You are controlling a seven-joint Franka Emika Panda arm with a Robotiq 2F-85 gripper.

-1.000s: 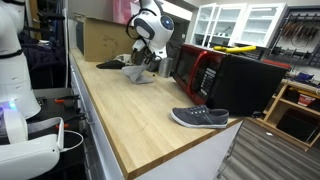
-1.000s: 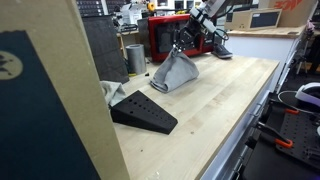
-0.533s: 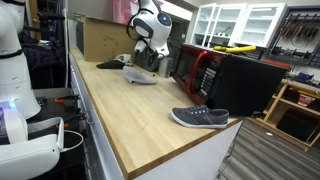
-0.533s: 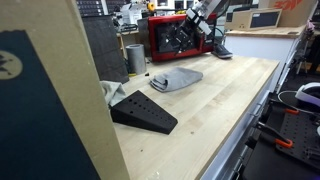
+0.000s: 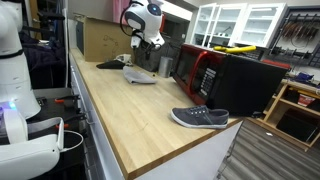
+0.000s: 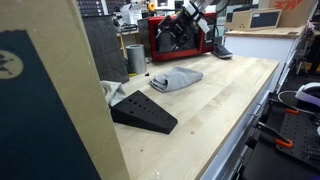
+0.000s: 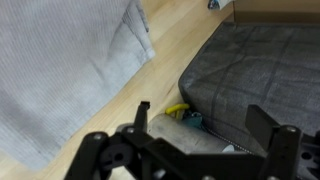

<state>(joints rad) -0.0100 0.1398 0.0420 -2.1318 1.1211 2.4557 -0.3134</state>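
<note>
A grey slip-on shoe (image 5: 140,76) (image 6: 176,78) lies flat on the wooden bench (image 5: 130,115) in both exterior views. My gripper (image 5: 143,45) (image 6: 180,32) hangs above the light grey cloth, open and holding nothing. In the wrist view its dark fingers (image 7: 143,110) stand wide apart over a large bin's dark grey fabric (image 7: 255,70). Between them I see a grey cylinder-shaped thing (image 7: 190,145) with a yellow and teal bit beside it. A light grey cloth (image 7: 70,70) lies to the left on the wood.
A black wedge (image 6: 143,112), a metal can (image 6: 135,58) and a red-fronted appliance (image 5: 205,72) (image 6: 170,38) stand nearby. A cardboard box (image 5: 100,40) sits at the bench's far end.
The gripper opened and let go of the grey cloth, which dropped from standing on end to lying flat. The gripper then rose away from it.
</note>
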